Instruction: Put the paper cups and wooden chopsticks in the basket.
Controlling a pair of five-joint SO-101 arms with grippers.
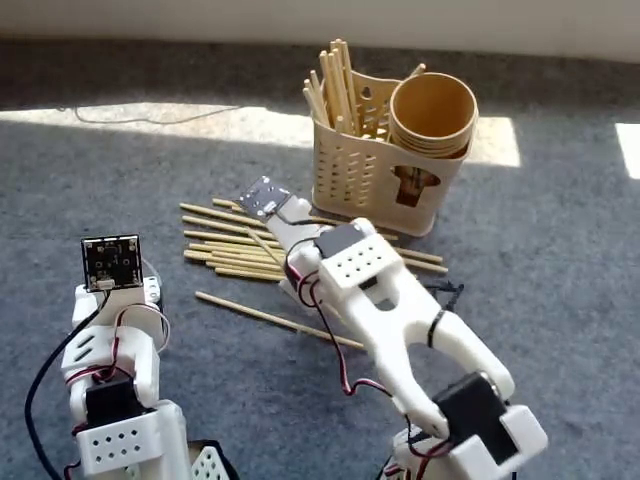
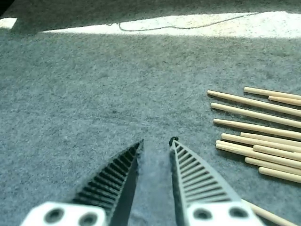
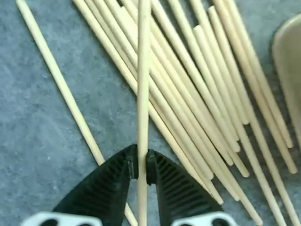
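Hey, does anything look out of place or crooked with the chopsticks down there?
One stray chopstick lies alone, apart from the chopstick pile and slanted differently. A second chopstick, clamped in the right gripper, crosses the pile at an angle to the rest.

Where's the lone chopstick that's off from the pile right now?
High view: the lone chopstick lies on the carpet on the near side of the pile, one end running under the right arm.

Open carpet [image 2: 94, 94] by left hand [image 2: 156, 141]; chopsticks [image 2: 258, 127] alongside
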